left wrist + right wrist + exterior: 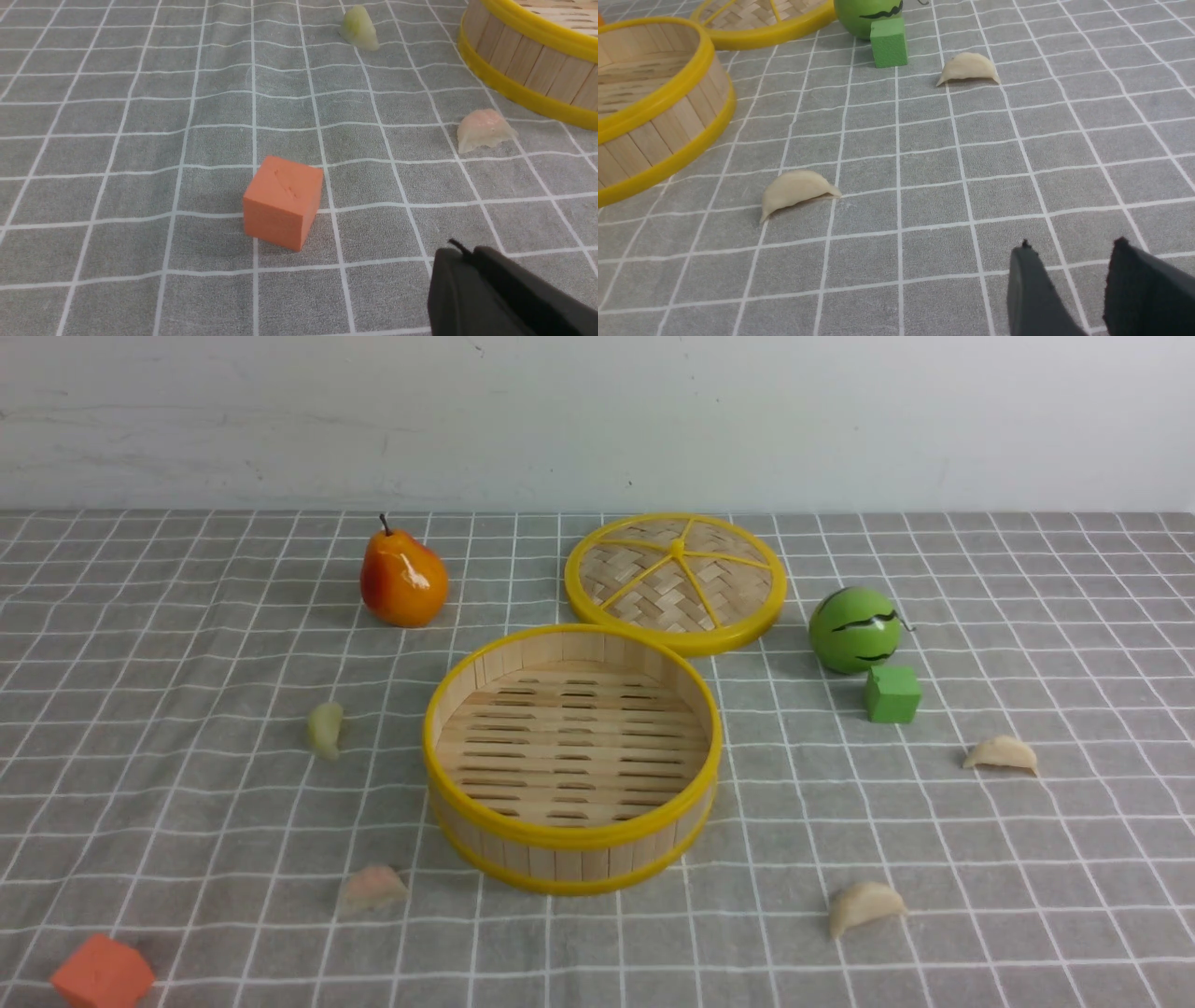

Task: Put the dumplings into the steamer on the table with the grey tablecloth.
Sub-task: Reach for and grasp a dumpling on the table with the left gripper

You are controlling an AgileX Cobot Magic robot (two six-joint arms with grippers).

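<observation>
Bamboo steamer [571,837] stands empty on the grey checked cloth [187,709], four dumplings [865,906] scattered around it. Left wrist view: the left gripper [460,254], jaws closed, faces the pink dumpling [483,130] near the steamer wall. Right wrist view: the right gripper [1071,252], parted and empty, has the nearer cream dumpling [796,191] ahead, steamer-side, lying crosswise to its approach.

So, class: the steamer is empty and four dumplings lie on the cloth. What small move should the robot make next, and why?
Probably bring the right gripper forward over the nearer cream dumpling. Its jaws stand apart and empty, that dumpling lies closest ahead of it, and the steamer sits just beside.
</observation>
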